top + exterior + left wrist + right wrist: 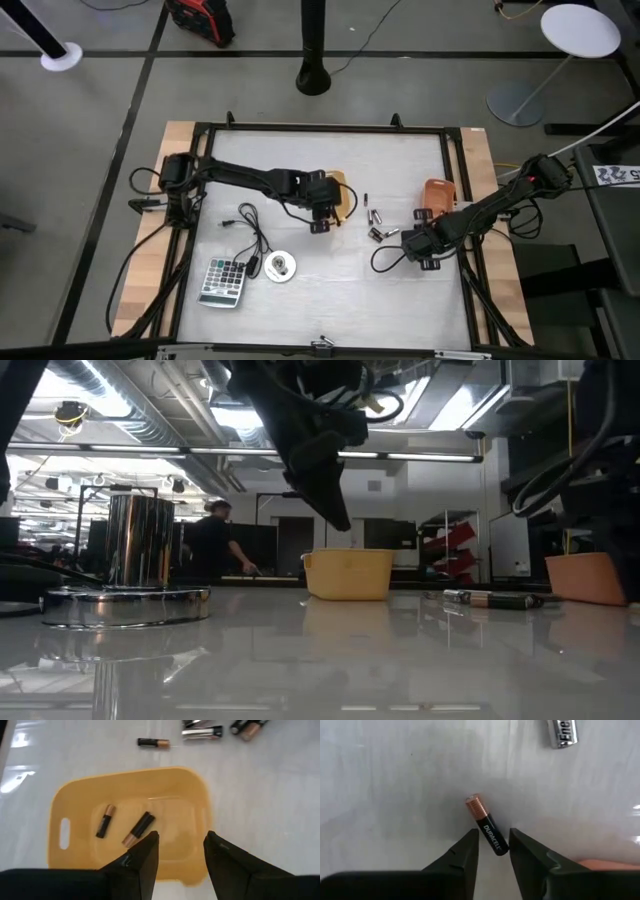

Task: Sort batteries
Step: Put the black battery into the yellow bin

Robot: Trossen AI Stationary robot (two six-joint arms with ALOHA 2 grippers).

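Here, two pincers work among batteries on the white bench point(330, 290).

The left pincer point(180, 852) hangs over the yellow tub point(75, 800) with its fingers a narrow gap apart and nothing between them; two dark copper-tipped cells point(137, 828) lie in the tub. The right pincer point(492, 851) is low at the bench, fingers slightly parted on either side of a black Duracell cell point(487, 831), not visibly clamped. A silvery cell point(563, 732) lies well apart from it. More loose batteries point(378, 225) lie between the yellow tub and the orange tub point(438, 193). A calculator point(223, 282) and a white disc point(280, 267) sit near the front.
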